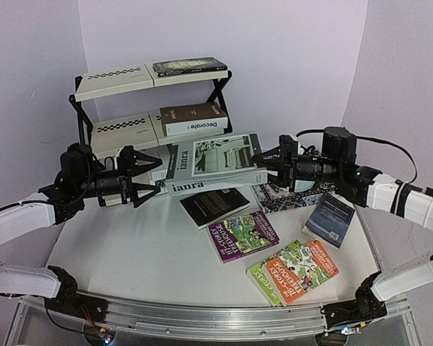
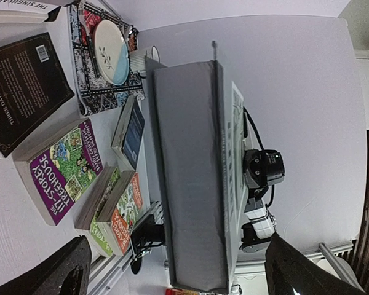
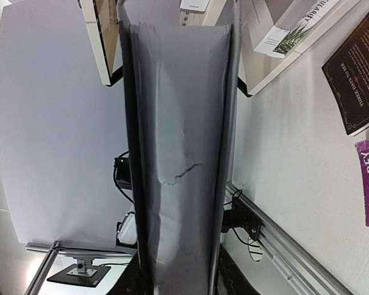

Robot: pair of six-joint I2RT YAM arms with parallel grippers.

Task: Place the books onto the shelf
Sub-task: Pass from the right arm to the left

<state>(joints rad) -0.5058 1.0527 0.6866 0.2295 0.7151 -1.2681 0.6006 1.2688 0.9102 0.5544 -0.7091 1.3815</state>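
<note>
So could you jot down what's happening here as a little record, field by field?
Right pincer: clamped on one end of the grey book, holding it in the air
Left pincer: open, at that book's other end
Shelf: black book on top board, Decorate book on middle board
On table: purple book, orange book, blue book, black paperback

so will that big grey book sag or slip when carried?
Probably stiff: the grey book shows no sag with only the right gripper pinching one edge. It looks thick, so it is likely heavy and may pivot in that grip. The open left gripper could steady the far end.
</note>
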